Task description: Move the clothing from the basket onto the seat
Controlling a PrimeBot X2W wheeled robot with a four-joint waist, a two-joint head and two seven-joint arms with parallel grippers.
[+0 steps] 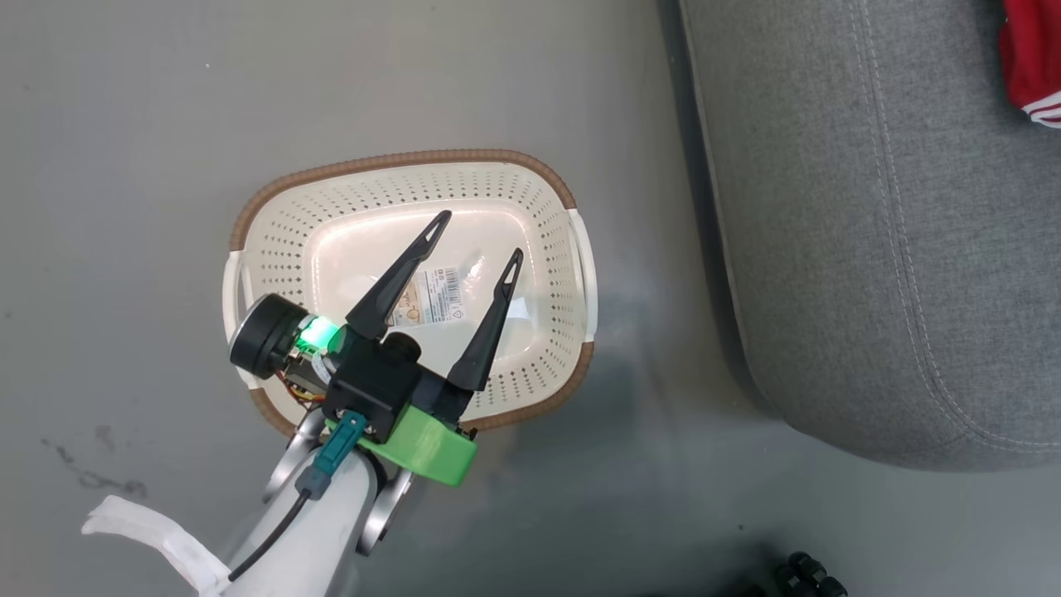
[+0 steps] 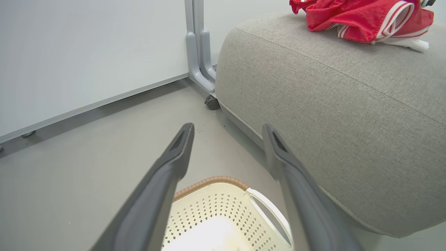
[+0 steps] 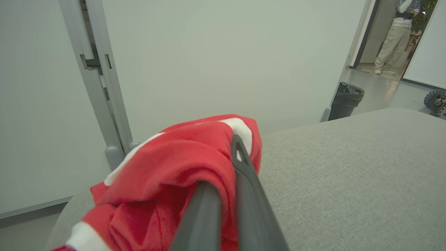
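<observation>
The cream basket [image 1: 398, 159] stands on the grey floor with nothing in it but its paper label. My left gripper [image 1: 479, 236] hovers open over its inside. In the left wrist view the same gripper [image 2: 228, 128] points past the basket's rim [image 2: 212, 181] toward the grey seat [image 2: 331, 104]. The red, white-trimmed clothing [image 2: 359, 17] lies bunched on top of the seat, and a corner of the clothing [image 1: 1032, 58] shows on the seat [image 1: 870, 207]. My right gripper [image 3: 223, 160] is shut on the clothing [image 3: 174, 167] above the seat [image 3: 348, 174].
A grey partition post on a caster [image 2: 212, 102] stands by the seat's corner, with white panels behind. Beyond the seat are a black bin [image 3: 345, 99] and a person [image 3: 393, 38] in a doorway. Small black parts [image 1: 808, 576] lie on the floor near me.
</observation>
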